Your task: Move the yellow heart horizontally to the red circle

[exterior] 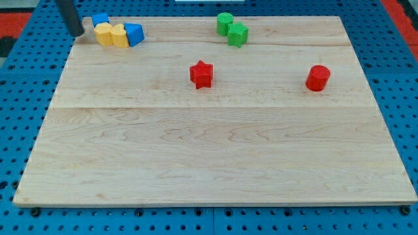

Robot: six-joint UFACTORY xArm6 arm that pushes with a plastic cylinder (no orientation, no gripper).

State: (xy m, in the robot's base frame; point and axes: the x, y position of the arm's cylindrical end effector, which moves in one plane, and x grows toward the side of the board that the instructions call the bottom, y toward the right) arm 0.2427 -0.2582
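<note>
Two yellow blocks sit side by side at the view's top left: one (103, 33) on the left and one (119, 35) on the right; the right one is the heart. The red circle (318, 78) stands at the view's right, lower than the yellow blocks. My tip (78, 34) is moving at the board's top left corner, just left of the yellow blocks, a small gap apart.
A blue block (100, 19) sits behind the yellow pair and a blue block (134, 33) touches their right side. A red star (202, 74) is at centre. Two green blocks (225, 23) (238, 34) sit at the top. The wooden board (209, 163) lies on blue pegboard.
</note>
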